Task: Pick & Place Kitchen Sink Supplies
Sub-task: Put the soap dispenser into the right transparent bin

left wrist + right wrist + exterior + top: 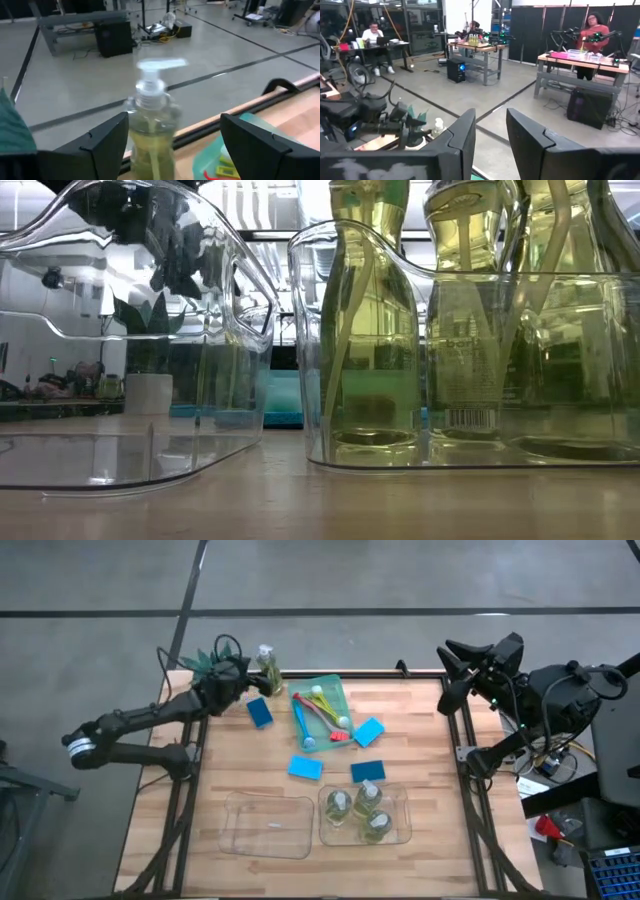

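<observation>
My left gripper is at the table's far left corner, open, level with a clear pump bottle of yellow-green liquid. The bottle stands upright between the two fingers, nearer one finger than the other. Three more such bottles stand in the right clear bin. Several blue sponges lie on the wood. Blue, red and yellow-handled brushes lie on the green tray. My right gripper waits beyond the table's far right corner, empty, its fingers a narrow gap apart.
A small potted plant stands right beside my left gripper at the far left corner. An empty clear bin sits near the front edge, left of the bin with bottles. People work at tables in the room beyond.
</observation>
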`<state>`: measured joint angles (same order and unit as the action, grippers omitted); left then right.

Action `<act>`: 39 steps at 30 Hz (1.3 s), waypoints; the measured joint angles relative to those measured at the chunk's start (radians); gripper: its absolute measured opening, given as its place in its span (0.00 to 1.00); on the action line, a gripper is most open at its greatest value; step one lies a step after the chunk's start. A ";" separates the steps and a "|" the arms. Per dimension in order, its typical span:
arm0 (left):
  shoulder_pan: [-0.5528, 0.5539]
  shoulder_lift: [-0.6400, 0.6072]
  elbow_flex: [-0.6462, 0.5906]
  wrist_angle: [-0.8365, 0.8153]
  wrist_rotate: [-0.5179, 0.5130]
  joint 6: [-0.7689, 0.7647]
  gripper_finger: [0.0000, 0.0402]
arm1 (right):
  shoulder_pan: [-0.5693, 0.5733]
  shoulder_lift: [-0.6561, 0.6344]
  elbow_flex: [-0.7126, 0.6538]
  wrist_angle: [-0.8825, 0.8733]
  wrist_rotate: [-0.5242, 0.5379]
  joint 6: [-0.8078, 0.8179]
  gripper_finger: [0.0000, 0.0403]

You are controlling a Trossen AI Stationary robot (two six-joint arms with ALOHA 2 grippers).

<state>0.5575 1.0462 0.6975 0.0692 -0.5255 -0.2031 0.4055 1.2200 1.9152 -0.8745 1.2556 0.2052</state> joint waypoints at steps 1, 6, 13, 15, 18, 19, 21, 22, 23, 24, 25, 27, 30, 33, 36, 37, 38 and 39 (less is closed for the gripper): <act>0.026 0.003 0.002 0.000 0.018 0.000 0.76 | 0.000 0.003 0.000 0.000 0.000 -0.001 0.26; 0.110 0.018 0.003 0.042 0.099 0.030 0.76 | -0.001 0.021 0.000 0.000 0.000 -0.003 0.24; 0.137 0.090 0.008 0.142 0.208 0.086 0.76 | -0.001 0.028 0.000 0.000 0.000 0.001 0.20; 0.136 0.115 0.015 0.138 0.200 0.085 0.76 | -0.001 0.026 0.000 0.003 0.000 0.002 0.20; 0.137 0.141 0.025 0.155 0.194 0.078 0.76 | -0.001 0.026 0.000 0.003 0.000 0.004 0.19; 0.137 0.151 0.029 0.163 0.193 0.080 0.76 | -0.001 0.025 0.000 0.003 0.001 0.004 0.18; 0.138 0.169 0.040 0.165 0.192 0.089 0.76 | -0.001 0.025 0.000 0.004 0.001 0.004 0.18; 0.139 0.177 0.047 0.165 0.186 0.093 0.76 | -0.001 0.025 0.000 0.005 0.001 0.004 0.18; 0.141 0.184 0.055 0.166 0.181 0.099 0.76 | -0.001 0.025 0.000 0.007 0.001 0.004 0.18; 0.144 0.192 0.062 0.168 0.177 0.104 0.76 | -0.001 0.025 0.000 0.008 0.001 0.004 0.19; 0.147 0.200 0.069 0.168 0.176 0.109 0.76 | -0.001 0.025 0.000 0.011 0.001 0.004 0.19; 0.153 0.220 0.080 0.169 0.175 0.116 0.76 | -0.001 0.025 0.000 0.016 0.001 0.004 0.20; 0.156 0.237 0.093 0.168 0.176 0.116 0.76 | -0.001 0.025 0.000 0.017 0.002 0.001 0.20; 0.156 0.244 0.097 0.172 0.176 0.114 0.74 | -0.001 0.025 0.000 0.017 0.002 0.001 0.20; 0.157 0.247 0.097 0.166 0.176 0.100 0.67 | -0.001 0.025 0.000 0.017 0.003 0.001 0.18; 0.157 0.247 0.097 0.166 0.176 0.100 0.65 | -0.002 0.025 0.000 0.017 0.003 0.001 0.18; 0.157 0.247 0.097 0.162 0.176 0.100 0.61 | -0.007 0.025 0.000 0.017 0.003 0.001 0.17; 0.157 0.246 0.097 0.155 0.174 0.100 0.58 | -0.012 0.025 0.000 0.017 0.003 0.001 0.17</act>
<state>0.7143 1.2926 0.7940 0.2243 -0.3514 -0.1030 0.3940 1.2449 1.9148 -0.8577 1.2591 0.2058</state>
